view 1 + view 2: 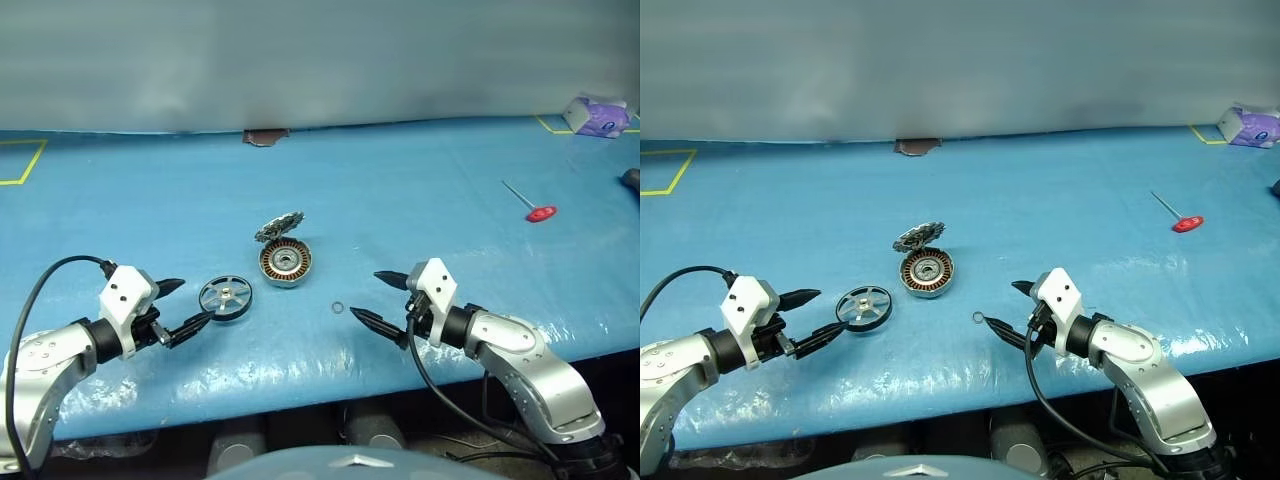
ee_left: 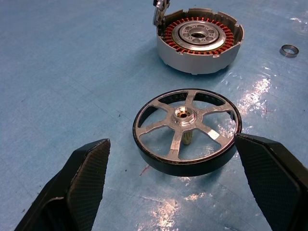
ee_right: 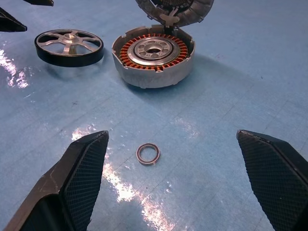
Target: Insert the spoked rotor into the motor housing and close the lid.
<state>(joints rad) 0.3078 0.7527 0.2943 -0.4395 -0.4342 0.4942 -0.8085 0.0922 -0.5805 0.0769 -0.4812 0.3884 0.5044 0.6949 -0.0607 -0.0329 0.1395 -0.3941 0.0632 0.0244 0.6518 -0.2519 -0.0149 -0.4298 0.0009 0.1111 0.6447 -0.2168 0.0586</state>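
Blue-covered desk (image 1: 420, 190). Spoked rotor (image 1: 225, 297), at 8 o'clock of motor housing (image 1: 286, 264), looks rigid, slick: take its rim. Left tool (image 1: 184, 306) and right tool (image 1: 378, 297) spread, empty.

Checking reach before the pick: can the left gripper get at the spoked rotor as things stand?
Probably yes: the left gripper is open, the spoked rotor lies flat just ahead of its fingers, with nothing between them.

Bright, even overhead light, cool blue cast. Plastic-covered desk (image 1: 400, 190) throws white glare patches along its near edge and beside the spoked rotor (image 2: 186, 131) in the wrist views. Shadows short and soft, tucked under the motor housing (image 3: 153, 58). Head views sharp mid-frame, back wall hazy. Wrist views crisp; near fingers (image 2: 79, 185) slightly soft.
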